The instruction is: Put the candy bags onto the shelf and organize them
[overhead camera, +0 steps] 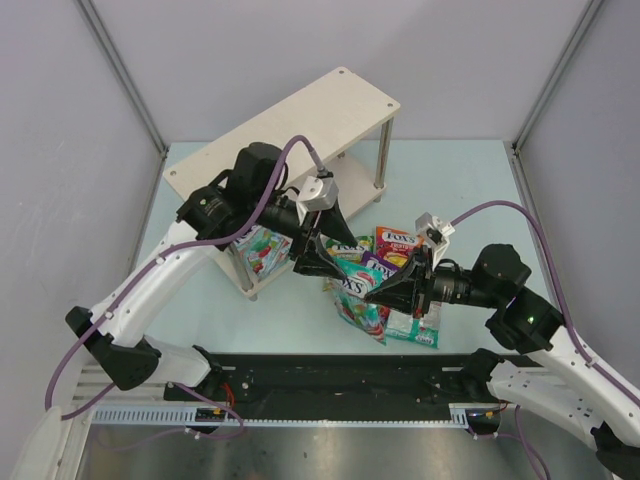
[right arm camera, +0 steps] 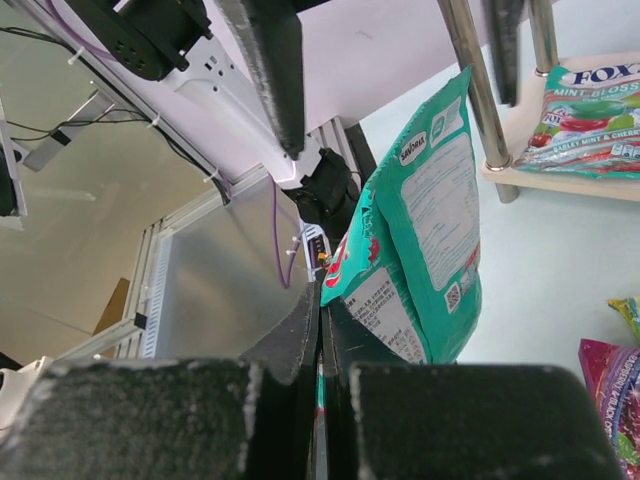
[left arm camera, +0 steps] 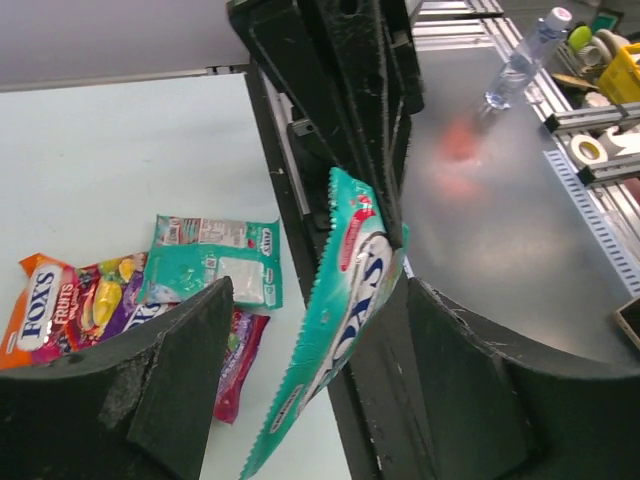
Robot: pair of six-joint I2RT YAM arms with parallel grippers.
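My right gripper (overhead camera: 380,292) is shut on the edge of a teal candy bag (right arm camera: 430,230), which it holds up above the table in front of the shelf (overhead camera: 300,115). My left gripper (left arm camera: 318,300) is open. Its fingers stand on either side of the hanging teal bag (left arm camera: 340,320), clear of it. Another teal bag (right arm camera: 590,120) lies on the shelf's lower board. Loose bags lie on the table below: one teal (left arm camera: 215,260), one red-orange (left arm camera: 35,310) and one purple (left arm camera: 240,360).
The pale wood shelf stands at an angle at the back left, with thin metal posts (right arm camera: 475,80) at its corners. The loose bags (overhead camera: 395,245) lie just right of it, under both grippers. A black rail (overhead camera: 330,375) runs along the table's near edge.
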